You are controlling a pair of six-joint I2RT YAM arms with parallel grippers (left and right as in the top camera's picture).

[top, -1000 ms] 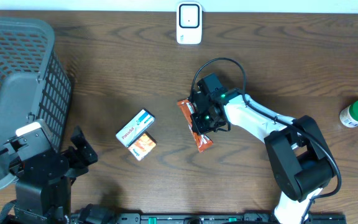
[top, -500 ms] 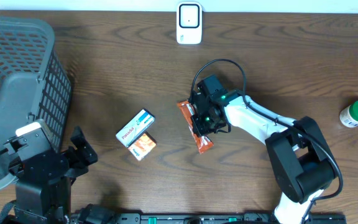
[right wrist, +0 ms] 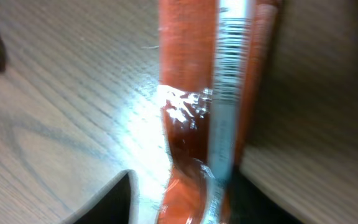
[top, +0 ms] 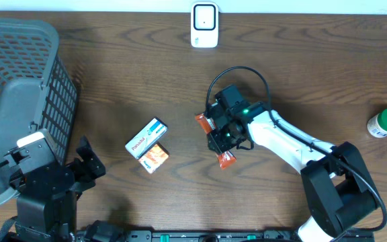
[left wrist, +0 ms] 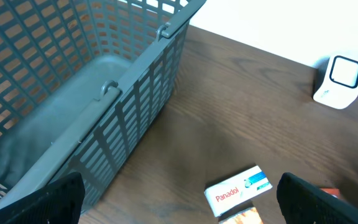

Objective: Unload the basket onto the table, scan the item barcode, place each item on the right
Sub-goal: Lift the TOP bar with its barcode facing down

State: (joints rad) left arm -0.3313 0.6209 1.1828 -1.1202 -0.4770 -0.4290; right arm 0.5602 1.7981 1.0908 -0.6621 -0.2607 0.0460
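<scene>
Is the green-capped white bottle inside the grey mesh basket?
No, the green-capped white bottle stands on the wooden table at the far right, the grey mesh basket at the far left.

White right arm (top: 281, 136), black right gripper (top: 219, 138), black cable (top: 237, 68).

Rt wrist blurry; glare on wrapper (right wrist: 182, 102); overhead sharp.
</scene>
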